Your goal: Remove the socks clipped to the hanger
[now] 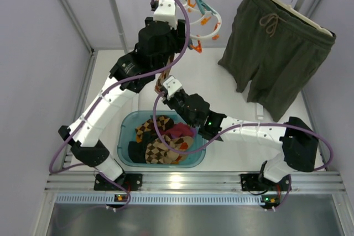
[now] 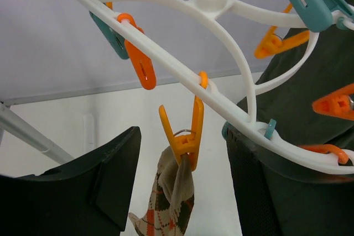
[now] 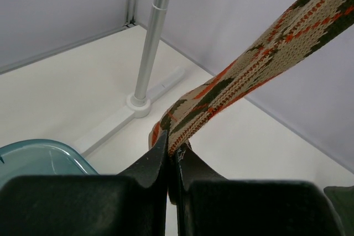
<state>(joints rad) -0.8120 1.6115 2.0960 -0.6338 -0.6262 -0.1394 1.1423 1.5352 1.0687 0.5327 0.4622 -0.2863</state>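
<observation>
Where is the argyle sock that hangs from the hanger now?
In the left wrist view the argyle sock hangs at lower centre from an orange peg on the white hanger; the shut right gripper pinches its other end.

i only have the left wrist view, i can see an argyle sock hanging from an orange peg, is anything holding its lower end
observer: yes, the right claw is shut on the argyle sock, and the fabric runs taut up and away from it.
operator: ok and where do freed ones go, i see no bin here
observer: a teal basin sits at the near side of the table, with several socks already lying in it.
</observation>
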